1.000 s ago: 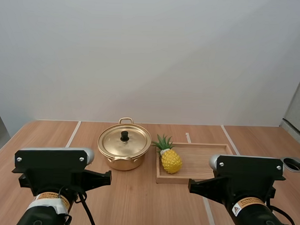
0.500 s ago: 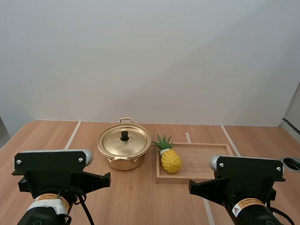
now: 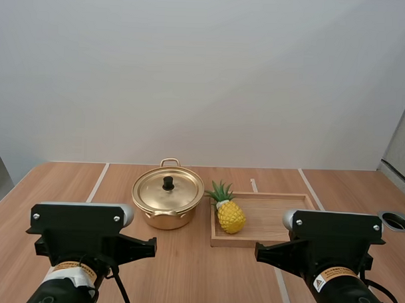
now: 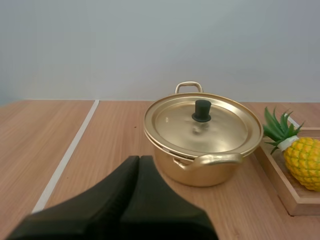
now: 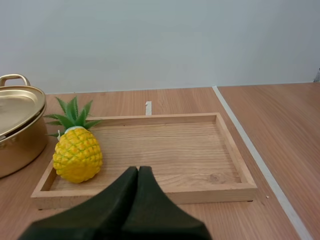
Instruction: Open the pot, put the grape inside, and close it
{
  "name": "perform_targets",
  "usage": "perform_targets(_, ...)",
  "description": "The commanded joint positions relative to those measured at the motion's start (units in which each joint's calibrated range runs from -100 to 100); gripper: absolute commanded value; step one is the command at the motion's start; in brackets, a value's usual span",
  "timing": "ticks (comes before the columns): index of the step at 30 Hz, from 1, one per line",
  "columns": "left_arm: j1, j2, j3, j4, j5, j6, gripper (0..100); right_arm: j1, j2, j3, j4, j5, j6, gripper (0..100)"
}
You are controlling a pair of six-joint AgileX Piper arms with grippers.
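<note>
Pot: a shiny golden metal pot [image 3: 168, 220] with two loop handles, standing upright on the wooden surface [image 3: 185, 270].
Lid: a golden lid [image 3: 178, 192] with a black knob [image 3: 168, 183] at its centre, seated flat on the pot, which is closed.
Fruit: a yellow pineapple [image 3: 231, 216] with a green leaf crown, just beside the pot on its right, the crown pointing toward the back.
Tray: a shallow wooden tray [image 3: 280, 217] to the right of the pot; the pineapple lies in the tray end nearest the pot.
Left claw: the left claw [image 4: 139, 159] is clenched on nothing, its black fingers pressed into one wedge, on the near side of the pot and apart from it.
Right claw: the right claw [image 5: 138, 170] is likewise clenched and empty, to the right of the pot at the tray's near rim.
Left wrist view: brings out the pot's near handle and the knob's reflection on the lid.
Right wrist view: brings out the tray's wood grain and the pineapple's diamond pattern, with the pot's edge beside the leaves.
High view: brings out pale lines [image 3: 98, 180] running along the surface to the left and right of the pot, and a round grommet [image 3: 398, 221] far to the pot's right.
Writing: orange-and-white stickers [image 3: 334, 274] on both arms, the text too small to read.
</note>
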Motion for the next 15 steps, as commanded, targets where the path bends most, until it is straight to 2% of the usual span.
perform_targets(1,0.01,-0.21,0.04,-4.0,-1.59,3.54,0,-0.19,-0.43,0.0,0.08,-0.05,0.17,0)
perform_targets(15,0.01,-0.21,0.04,-4.47,-5.03,3.98,0,-0.19,-0.43,0.0,0.08,-0.05,0.17,0)
